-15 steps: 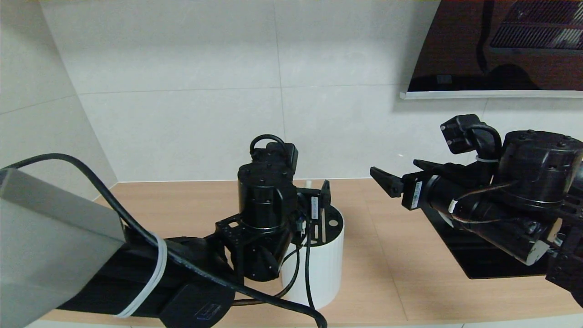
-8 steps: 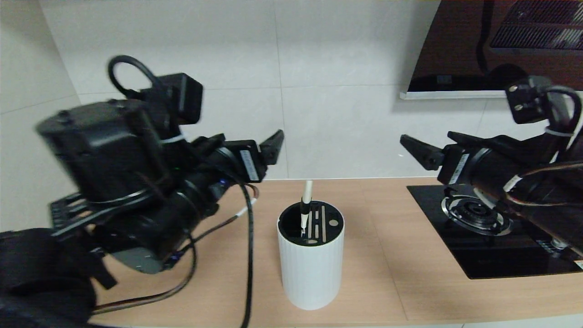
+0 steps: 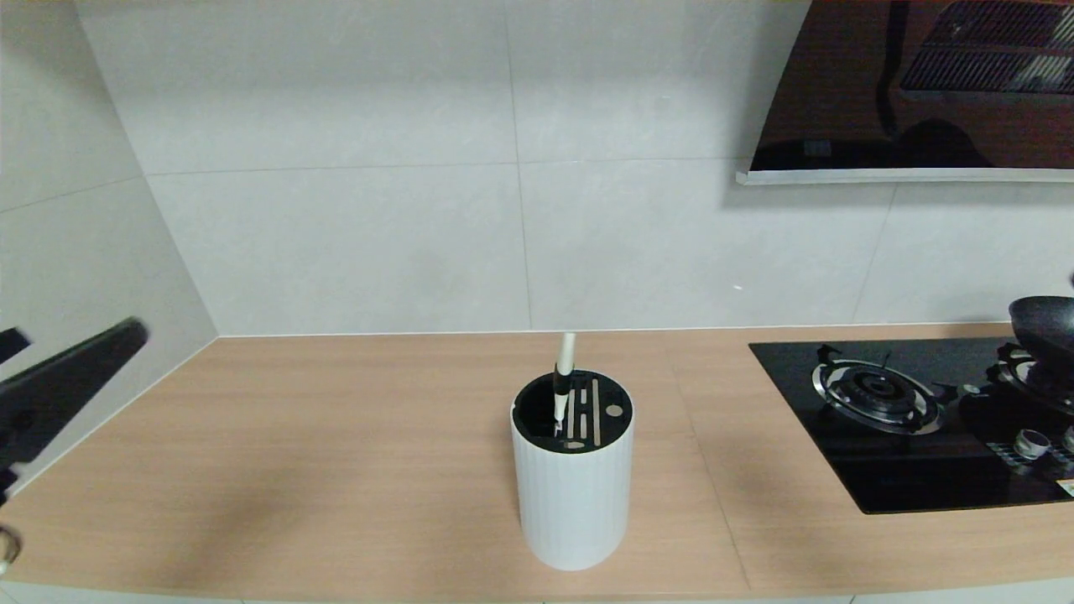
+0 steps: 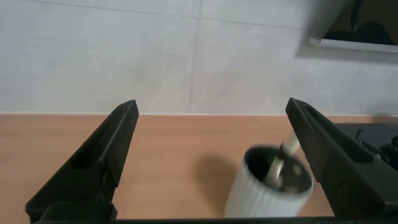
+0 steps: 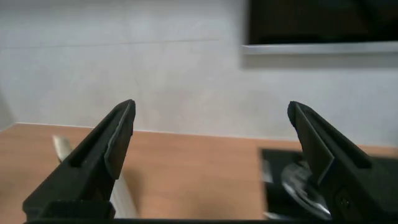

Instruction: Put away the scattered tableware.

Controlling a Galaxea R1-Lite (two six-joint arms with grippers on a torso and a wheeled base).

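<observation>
White ribbed cylinder holder (image 3: 573, 495), lower centre of head view; cream-handled utensil (image 3: 566, 352) upright in slot. Left gripper (image 4: 211, 109), right gripper (image 5: 211, 107): claws wide apart, empty. Risk: arm clipping protruding handle may topple tall holder.

Matte black, wedge-shaped claw fingers (image 4: 93, 163)

Head cam is looking forward and down at the tabletop (image 3: 336, 453), with the white holder (image 3: 573, 495) sitting near and central. Left wrist cam is looking out past the left gripper (image 4: 210, 107), low over the wood, catching that same holder from the left side. Right wrist cam is peering past the right gripper (image 5: 211, 104) toward the wall and hob (image 5: 292, 180), which the head cam is also getting.
</observation>
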